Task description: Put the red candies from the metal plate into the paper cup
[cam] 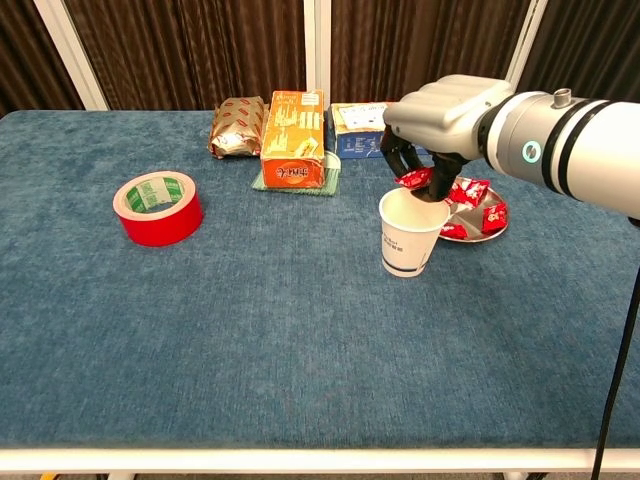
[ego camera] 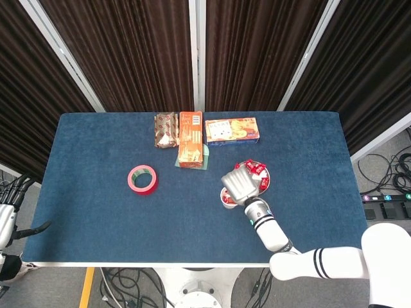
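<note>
Hovering over the paper cup (cam: 410,232), the right hand (cam: 432,125) pinches one red candy (cam: 414,179) in its fingers (cam: 437,178) just above the rim. Several candies remain on the metal plate (cam: 492,227) beside it. Cup contents are hard to judge from the chest view; the left hand (ego camera: 5,218) is cut off, its state unclear.

This looks like a robot test room, not a home. Dark curtains (ego camera: 128,51) hang behind a blue cloth worktop (ego camera: 96,205), and black cables (ego camera: 385,173) lie on the grey floor (ego camera: 385,144) beside it.
</note>
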Tool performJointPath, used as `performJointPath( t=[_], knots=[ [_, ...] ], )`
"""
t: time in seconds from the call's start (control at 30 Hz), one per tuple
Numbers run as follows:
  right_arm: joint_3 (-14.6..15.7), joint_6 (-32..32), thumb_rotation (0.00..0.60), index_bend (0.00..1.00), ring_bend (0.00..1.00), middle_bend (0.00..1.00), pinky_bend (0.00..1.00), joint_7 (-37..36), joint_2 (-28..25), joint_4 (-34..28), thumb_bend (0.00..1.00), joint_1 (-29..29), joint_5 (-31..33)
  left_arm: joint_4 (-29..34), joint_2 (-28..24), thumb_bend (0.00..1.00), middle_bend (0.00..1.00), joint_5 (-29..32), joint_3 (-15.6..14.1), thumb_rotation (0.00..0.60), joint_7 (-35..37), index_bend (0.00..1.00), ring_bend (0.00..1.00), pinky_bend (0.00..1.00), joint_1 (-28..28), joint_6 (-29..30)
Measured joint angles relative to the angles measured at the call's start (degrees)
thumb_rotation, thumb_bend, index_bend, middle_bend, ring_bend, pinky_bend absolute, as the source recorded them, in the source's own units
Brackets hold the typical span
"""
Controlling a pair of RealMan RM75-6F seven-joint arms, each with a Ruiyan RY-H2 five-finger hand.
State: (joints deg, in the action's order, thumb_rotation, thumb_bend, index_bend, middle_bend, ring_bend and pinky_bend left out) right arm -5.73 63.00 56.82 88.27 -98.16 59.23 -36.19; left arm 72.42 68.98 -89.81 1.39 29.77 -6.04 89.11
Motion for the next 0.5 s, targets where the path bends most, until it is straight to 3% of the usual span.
performJointPath(
  t=[0.1, 0.33, 0.5],
  knots=[
    [0.2, 0.3, 0.6, 0.58, 0.86, 0.55, 0.99, 0.1, 0.3, -0.2, 0.33, 0.2, -0.5, -0.4, 0.1, 0.12, 0.1, 0.1, 0.1, 0.6, 0.5, 0.13, 0.03, 0.1, 0.0, 0.1],
    [0.5, -1.3, 0.6, 0.55, 0.84, 0.52, 0.99, 0.0, 0.1, -0.3, 0.2, 0.7, 0.9, -1.0, 0.4, 0.12, 0.1, 0.0, 0.1, 0.6, 0.9, 0.13, 0.03, 0.1, 0.2, 0.2],
    [0.7, -1.2, 0.6, 0.54, 0.84, 0.51, 0.99, -0.2, 0.5, 0.3, 0.17, 0.9, 1.1, -1.4, 0.4, 0.12, 0.1, 0.1, 0.1, 0.6, 1.3, 0.13, 0.03, 0.1, 0.2, 0.2]
  ],
)
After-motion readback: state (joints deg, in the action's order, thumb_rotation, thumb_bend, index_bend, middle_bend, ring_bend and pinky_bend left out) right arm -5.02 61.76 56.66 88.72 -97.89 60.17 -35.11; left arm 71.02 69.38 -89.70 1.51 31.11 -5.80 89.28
